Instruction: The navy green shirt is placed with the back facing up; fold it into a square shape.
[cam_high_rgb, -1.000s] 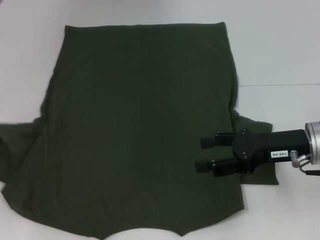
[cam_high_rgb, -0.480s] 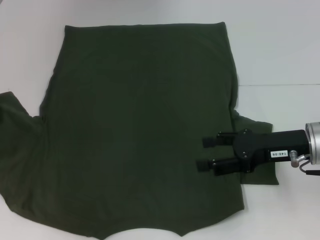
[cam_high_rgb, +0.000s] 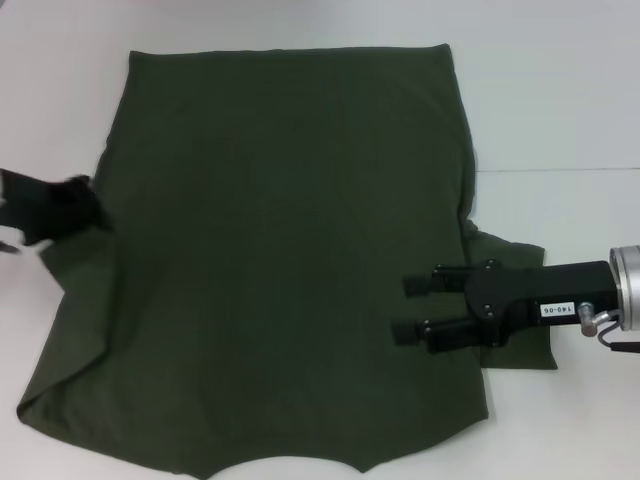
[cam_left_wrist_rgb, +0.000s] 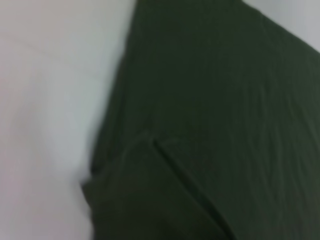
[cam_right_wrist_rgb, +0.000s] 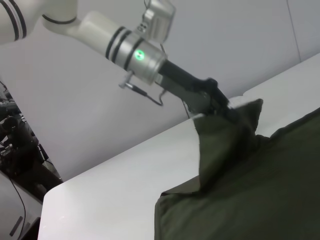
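The navy green shirt (cam_high_rgb: 290, 260) lies flat on the white table (cam_high_rgb: 560, 100), plain side up; we find its left sleeve pinched and lifted by the left gripper (cam_right_wrist_rgb: 227, 107), so the sleeve fold is in hand. The right gripper (cam_high_rgb: 408, 306) hovers over the right flank, fingers apart. Next, the sleeve should be carried inward and laid flat.

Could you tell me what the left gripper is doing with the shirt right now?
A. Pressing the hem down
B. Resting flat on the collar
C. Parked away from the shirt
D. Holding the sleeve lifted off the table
D: the right wrist view shows the left gripper pinching the navy green shirt by its sleeve, with the cloth tented up off the table.
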